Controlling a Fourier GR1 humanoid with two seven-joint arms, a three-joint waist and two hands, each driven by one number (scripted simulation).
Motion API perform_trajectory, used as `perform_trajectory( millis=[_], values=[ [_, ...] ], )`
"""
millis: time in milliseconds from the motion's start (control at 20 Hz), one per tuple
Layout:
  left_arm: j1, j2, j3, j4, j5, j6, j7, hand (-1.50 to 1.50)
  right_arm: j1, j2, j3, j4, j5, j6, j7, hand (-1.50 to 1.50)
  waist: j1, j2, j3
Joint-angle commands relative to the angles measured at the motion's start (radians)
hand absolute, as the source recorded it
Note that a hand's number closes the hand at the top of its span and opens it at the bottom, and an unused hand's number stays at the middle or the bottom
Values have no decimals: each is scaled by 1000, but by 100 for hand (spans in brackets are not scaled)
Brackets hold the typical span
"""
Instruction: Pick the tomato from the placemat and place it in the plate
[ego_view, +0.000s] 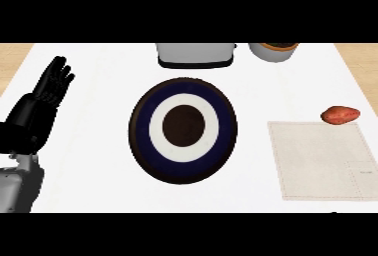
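The tomato (340, 115) lies ungrasped at the placemat's (321, 162) far edge, the left hand (46, 95) rests released and the right hand is out of view, so picking likely awaits a reach, then the plate (142, 131).

Plate (144, 127): navy, white ring (dark centre, maybe brown); tomato (340, 115) red-orange; placemat (321, 160) beige.

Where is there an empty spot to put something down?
Bare counter lies between the left hand and the plate, and in a narrower strip between the plate and the placemat. The placemat is bare on the near side of the tomato. The far edge is crowded by the grey appliance and a white cup.
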Motion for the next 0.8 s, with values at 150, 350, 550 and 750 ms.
perform_trajectory(
  millis=[150, 350, 550, 750],
  values=[
    [-21, -19, -5, 14, -7, -6, -5, 0, 49, 16, 183, -259, 61, 14, -56, 150, 12, 4, 1],
    [-39, 0, 0, -6, -2, -34, 38, 0, -96, 169, 273, -257, 238, 195, 65, 150, 25, 6, 0],
    [-29, -40, -23, 1, -25, -21, 12, 0, -340, 314, 258, -178, 304, 407, 179, 150, 36, 9, 0],
    [-42, -10, 9, -26, 0, -42, 56, 0, -586, 378, 287, -58, 279, 430, 340, 150, 43, 9, 1]
  ],
)
